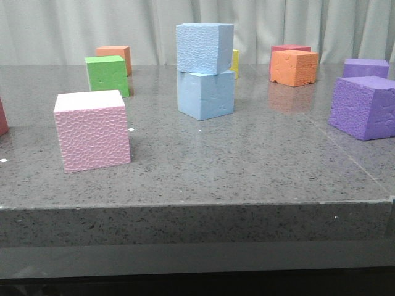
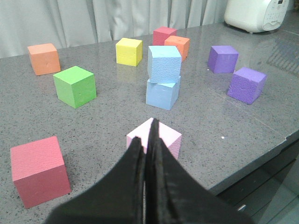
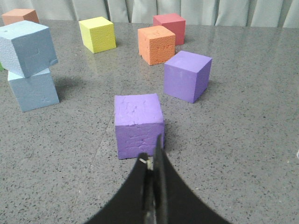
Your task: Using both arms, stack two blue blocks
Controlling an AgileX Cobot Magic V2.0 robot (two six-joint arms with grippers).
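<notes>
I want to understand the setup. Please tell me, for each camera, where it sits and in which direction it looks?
Front view: low at the table's near edge, facing forward at the blue stack and curtain; no robot part shows.
Left wrist view: above the pink cube, facing the stack; the shut left gripper shows.
Right wrist view: above a purple cube, looking across the table; the shut right gripper shows.
All three share the stack.

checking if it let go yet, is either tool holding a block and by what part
Nothing is held. The left tool and right tool are both shut on empty air, away from the blue stack: the top blue block rests on the bottom blue block.
</notes>
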